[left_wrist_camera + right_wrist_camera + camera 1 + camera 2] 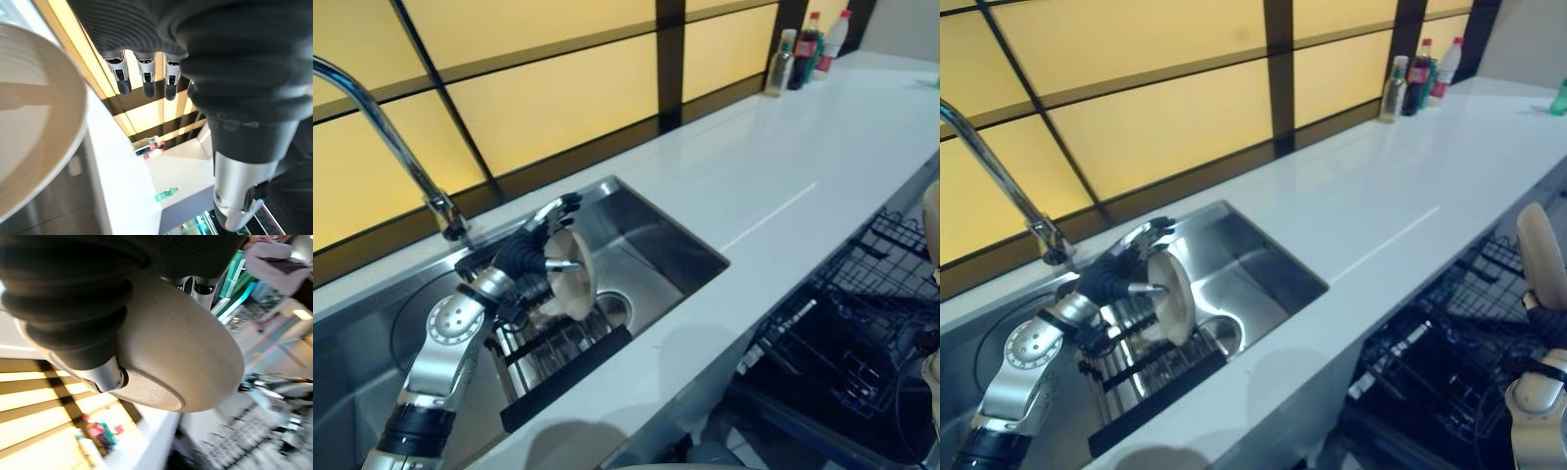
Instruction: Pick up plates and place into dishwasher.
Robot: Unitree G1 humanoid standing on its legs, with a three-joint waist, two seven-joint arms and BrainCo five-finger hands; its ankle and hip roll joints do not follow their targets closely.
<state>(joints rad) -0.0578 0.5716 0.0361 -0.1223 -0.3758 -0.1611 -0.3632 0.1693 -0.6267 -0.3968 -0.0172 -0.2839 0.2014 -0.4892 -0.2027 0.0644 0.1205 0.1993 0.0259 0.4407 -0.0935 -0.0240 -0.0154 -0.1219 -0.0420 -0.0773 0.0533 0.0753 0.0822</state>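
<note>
A beige plate (pixel 576 282) stands on edge in the wire rack (pixel 548 354) inside the sink (pixel 658 247). My left hand (pixel 523 260) is at that plate: the fingers and thumb are spread open, clear of it. In the left wrist view the fingers (pixel 143 77) are straight, with the plate (pixel 34 122) beside them. A second beige plate (pixel 1540 257) is held upright above the dishwasher rack (pixel 1449 343) by my right hand (pixel 1536 394). In the right wrist view the thumb (pixel 108 377) presses on this plate (pixel 181 357).
A curved tap (pixel 393 139) rises behind the sink. The white counter (pixel 803 166) runs to the far right, where a few bottles (pixel 803 51) stand at its back end. The dishwasher's dark wire basket is pulled out below the counter's front edge.
</note>
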